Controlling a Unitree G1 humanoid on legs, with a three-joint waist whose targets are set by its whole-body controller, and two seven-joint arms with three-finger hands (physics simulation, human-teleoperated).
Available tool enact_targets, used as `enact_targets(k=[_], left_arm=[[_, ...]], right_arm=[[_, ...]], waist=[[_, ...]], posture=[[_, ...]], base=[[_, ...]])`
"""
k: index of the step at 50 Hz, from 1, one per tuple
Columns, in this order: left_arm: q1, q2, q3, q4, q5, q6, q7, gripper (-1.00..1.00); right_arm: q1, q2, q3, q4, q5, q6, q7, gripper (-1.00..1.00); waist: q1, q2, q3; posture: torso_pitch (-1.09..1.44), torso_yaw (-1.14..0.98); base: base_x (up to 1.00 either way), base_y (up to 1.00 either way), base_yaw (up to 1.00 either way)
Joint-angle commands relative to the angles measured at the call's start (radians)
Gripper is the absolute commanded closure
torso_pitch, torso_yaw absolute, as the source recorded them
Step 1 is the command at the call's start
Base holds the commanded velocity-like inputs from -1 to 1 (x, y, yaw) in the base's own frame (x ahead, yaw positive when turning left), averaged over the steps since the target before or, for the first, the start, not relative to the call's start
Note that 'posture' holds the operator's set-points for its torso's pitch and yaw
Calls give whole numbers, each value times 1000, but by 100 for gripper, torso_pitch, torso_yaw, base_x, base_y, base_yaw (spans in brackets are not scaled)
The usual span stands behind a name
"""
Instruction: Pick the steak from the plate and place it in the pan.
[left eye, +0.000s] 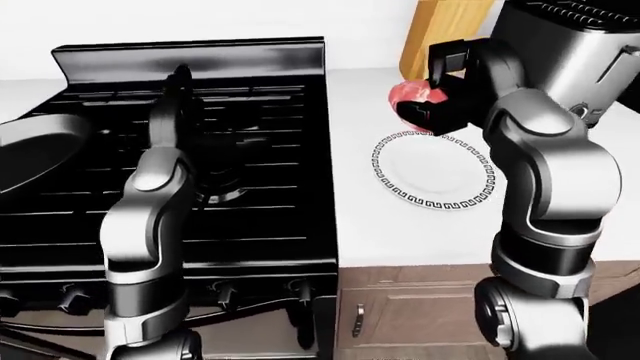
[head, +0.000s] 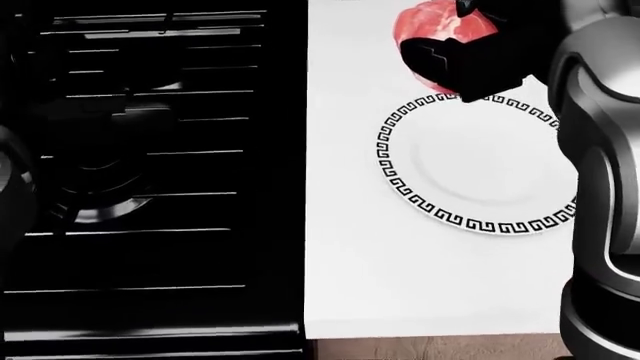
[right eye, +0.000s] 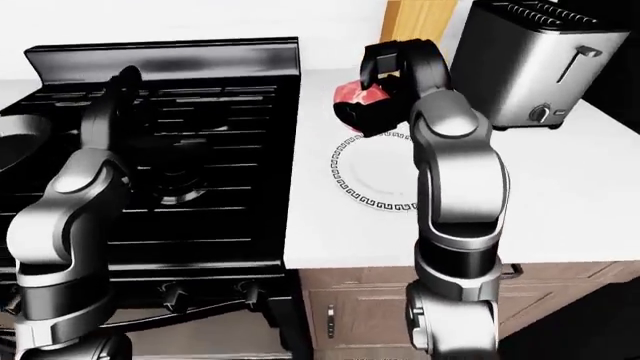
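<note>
A red steak (head: 432, 27) is off the plate, with my right hand (head: 462, 63) shut on it above the plate's upper-left rim. The white plate (head: 404, 189), with a black key-pattern rim, lies bare on the white counter. In the left-eye view the steak (left eye: 408, 93) hangs just to the right of the stove's edge. A grey pan (left eye: 30, 154) sits at the far left of the black stove. My left hand (left eye: 179, 79) is raised over the burners with its fingers pointing up, closed on the pan's handle.
The black stove (left eye: 250, 157) fills the left, with knobs (left eye: 222, 289) along its lower edge. A steel toaster (left eye: 570, 45) and a wooden board (left eye: 446, 31) stand at the top right. Wooden cabinet drawers (left eye: 420, 315) lie below the counter.
</note>
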Motion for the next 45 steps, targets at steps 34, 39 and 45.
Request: enact_targets(k=[34,39,45], left_arm=[[-36,25,17,-13,12,-55,-1,-100],[-55,44,24,-83,17,20,14,-100],[-52,54,22,-110,31,45,7,-100]], right_arm=[[-26,28,14,-9,-29,-71,0,100],[-38,26,18,-28,-31,-47,5,100],[-44,21,19,-38,-40,-36,12,100]], waist=[[-7,-98,-57],[0,-72,-65],[-3,2,-44]], posture=[[0,0],[0,0],[0,0]], base=[[0,17,0],[0,20,0],[0,21,0]])
